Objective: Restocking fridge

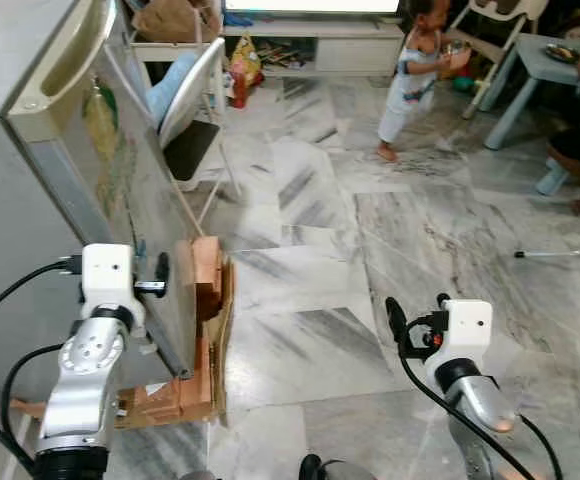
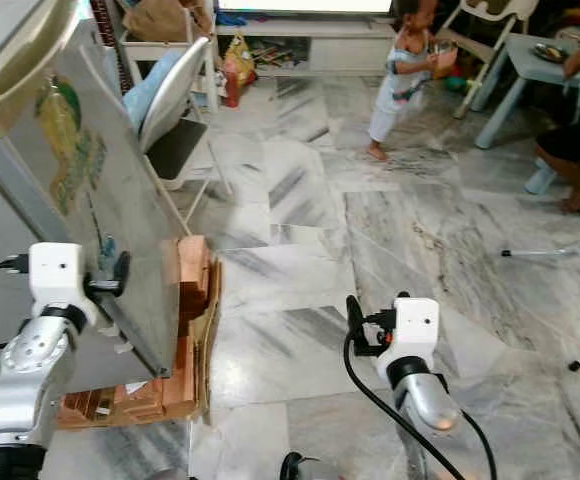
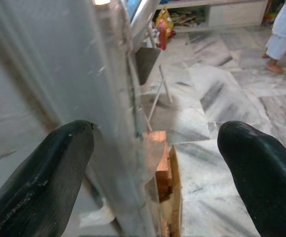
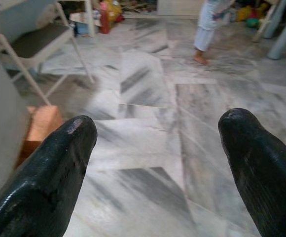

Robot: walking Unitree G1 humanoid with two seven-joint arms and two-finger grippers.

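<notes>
Door step in hand: left hand (image 3: 148, 163), open, straddles the fridge door (image 1: 120, 190) edge, ungripped. Right hand (image 4: 158, 163) open, empty. Next: close and pull.

The fridge (image 1: 30, 150) is placed at the robot's left, its door (image 1: 135, 190) edge-on toward the room. The left gripper (image 3: 153, 163) is positioned at the door's side edge, one finger on each side of it. A stack of wooden blocks (image 1: 205, 275) on cardboard (image 1: 215, 400) is found on the floor (image 1: 370, 250) just right of the door's foot. A folding chair (image 1: 195, 110) is located behind the fridge. The right gripper (image 4: 158, 163) is held over bare floor, well right of the blocks. A person (image 1: 410, 75) is seen standing far ahead, a table (image 1: 545, 60) to their right.
</notes>
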